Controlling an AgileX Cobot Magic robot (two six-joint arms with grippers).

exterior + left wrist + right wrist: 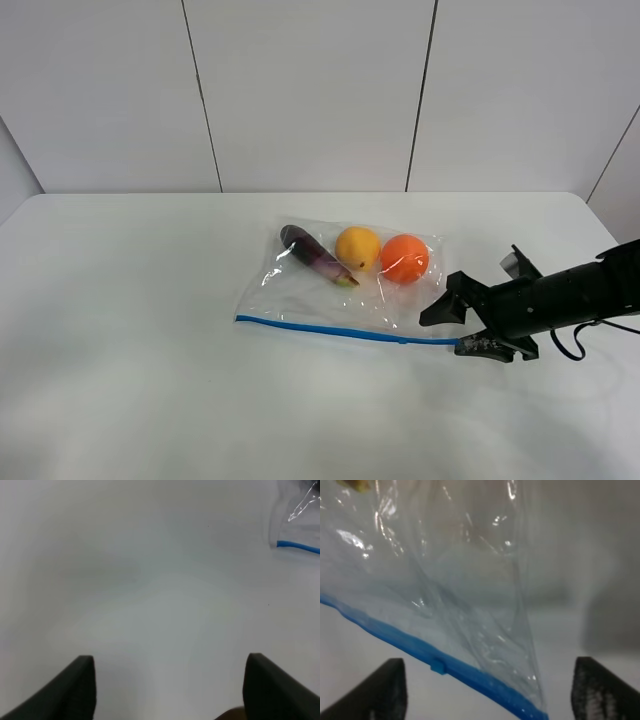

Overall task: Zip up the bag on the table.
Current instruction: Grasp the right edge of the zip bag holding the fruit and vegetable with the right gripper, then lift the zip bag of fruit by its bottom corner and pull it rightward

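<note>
Approaching the zipper end of the bag (340, 300) with the right claw (458, 326).

Bag lies flat on the worktop (150, 350), holding an eggplant (310, 255), a yellow fruit (357, 247) and an orange (404, 258). Right claw stands wide open astride the end of the bag's blue zipper strip (340, 330), gripping nothing. Left claw (170, 690) is open and empty, away from the bag's opposite corner. Judged light overall, with thin, slippery, easily crumpled film. Best hold: the stiffer strip at its end (438, 666).

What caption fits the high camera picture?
The open right gripper at the zipper end of the bag on the table.
</note>
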